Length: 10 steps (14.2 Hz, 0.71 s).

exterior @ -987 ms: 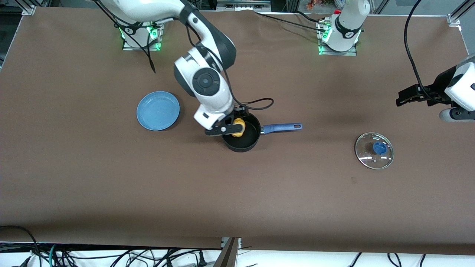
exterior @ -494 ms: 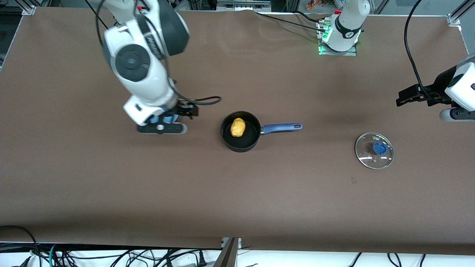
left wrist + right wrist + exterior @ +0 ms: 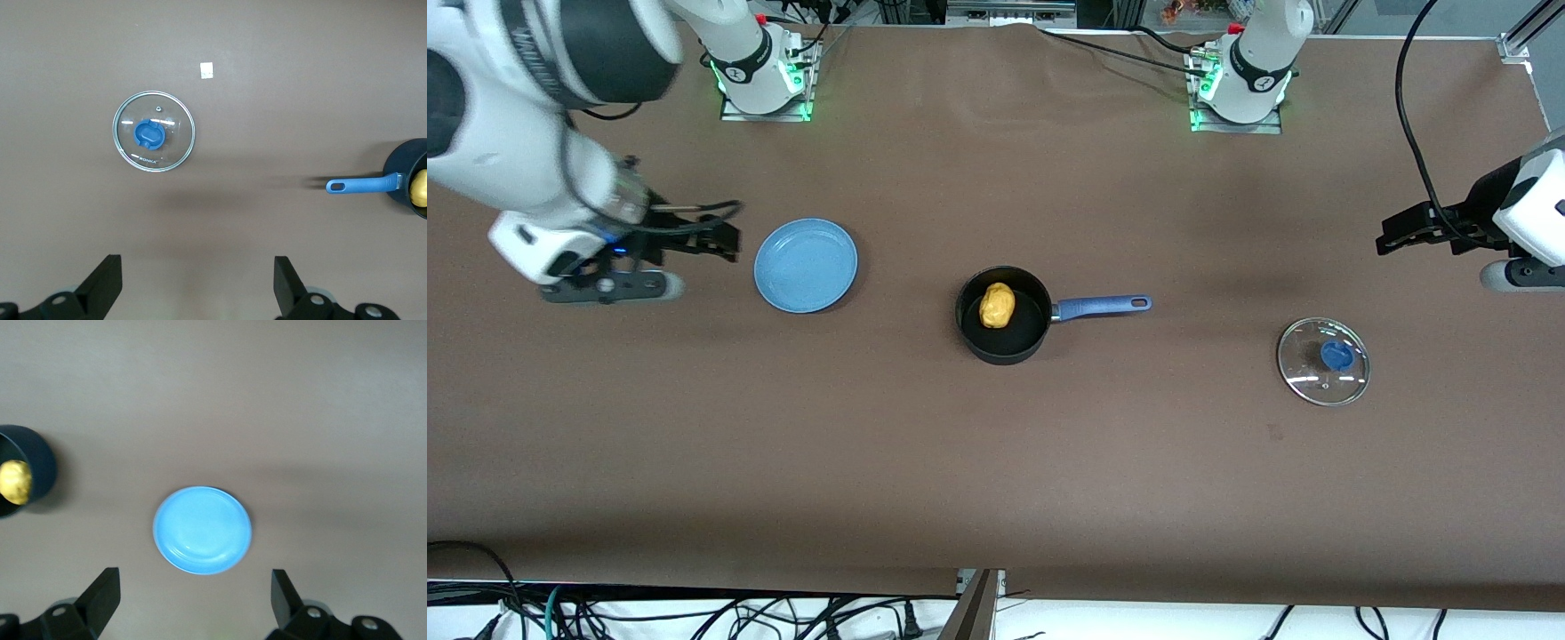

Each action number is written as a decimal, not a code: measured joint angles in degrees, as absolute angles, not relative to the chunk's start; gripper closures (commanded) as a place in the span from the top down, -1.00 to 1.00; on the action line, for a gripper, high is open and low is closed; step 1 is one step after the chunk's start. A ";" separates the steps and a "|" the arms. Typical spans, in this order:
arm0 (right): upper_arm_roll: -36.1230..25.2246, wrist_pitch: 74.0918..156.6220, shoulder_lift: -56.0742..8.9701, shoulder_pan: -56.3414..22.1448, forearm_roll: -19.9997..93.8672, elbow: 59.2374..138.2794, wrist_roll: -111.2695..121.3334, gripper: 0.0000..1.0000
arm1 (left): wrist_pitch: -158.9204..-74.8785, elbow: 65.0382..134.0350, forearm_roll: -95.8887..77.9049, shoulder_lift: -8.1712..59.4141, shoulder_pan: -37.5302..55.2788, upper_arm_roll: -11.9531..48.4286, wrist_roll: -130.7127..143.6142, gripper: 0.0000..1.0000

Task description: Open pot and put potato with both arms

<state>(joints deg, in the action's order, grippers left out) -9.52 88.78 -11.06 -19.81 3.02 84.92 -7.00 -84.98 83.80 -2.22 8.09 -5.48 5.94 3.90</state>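
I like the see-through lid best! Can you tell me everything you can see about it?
The lid is round, clear glass with a thin metal rim and a blue knob in its middle. There is a tiny hole near its edge and small writing on the glass. It lies flat on the brown table, knob up, toward the left arm's end, apart from the pot. Nothing touches it but the table.
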 measured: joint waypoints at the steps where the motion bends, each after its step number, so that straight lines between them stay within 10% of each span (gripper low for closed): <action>1: -6.35 88.79 -9.10 -15.24 1.58 86.79 -5.96 1.00 | -84.98 83.80 -2.22 8.09 -5.48 5.95 3.90 1.00; 10: 0.63 89.28 0.93 -4.16 -0.44 95.84 -5.71 1.00 | -84.98 83.80 -2.22 8.09 -5.48 5.95 3.90 1.00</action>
<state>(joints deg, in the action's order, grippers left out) 0.63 89.28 0.93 -4.16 -0.44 95.84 -5.71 -84.98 83.80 -2.22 8.09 -5.48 5.95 3.90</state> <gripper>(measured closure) 0.000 0.000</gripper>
